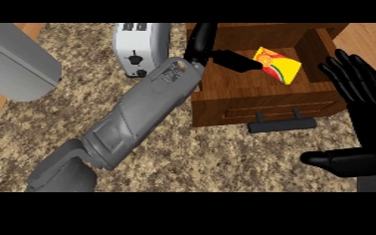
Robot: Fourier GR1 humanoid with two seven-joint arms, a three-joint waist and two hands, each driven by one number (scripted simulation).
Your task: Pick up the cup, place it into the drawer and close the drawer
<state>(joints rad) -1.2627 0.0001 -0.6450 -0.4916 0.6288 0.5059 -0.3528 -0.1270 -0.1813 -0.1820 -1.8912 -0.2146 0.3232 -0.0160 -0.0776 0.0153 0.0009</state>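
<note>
One yellow cup (pixel 277 64) with an orange, red and green print is seen inside the open brown wooden drawer (pixel 242 107). It lies tilted on the drawer floor, toward the right part. The drawer is pulled out over the counter. Its front panel faces the lower edge of the view, and a dark bar handle (pixel 283 124) stands off the panel on two posts.

Left hand (pixel 208 54), black, is held over the drawer's left inner side, just beside the cup. Its fingers are spread and straight, not curled. Some point up along the drawer's left wall, and one digit is stretched toward the cup's left edge. Contact between that digit and the cup cannot be made out. Nothing is grasped. Grey left forearm (pixel 140 114) is laid diagonally across the view from the lower left.

Right hand (pixel 360 109), black, is noted at the right edge of the view, just right of the drawer. It is open, fingers up, thumb out to the left lower down.

White two-slot toaster (pixel 140 50) is set just left of the drawer, partly hidden by the forearm. Large grey metal body (pixel 26 64) is partly seen at the left edge. All is borne on a speckled brown stone counter (pixel 220 159).
</note>
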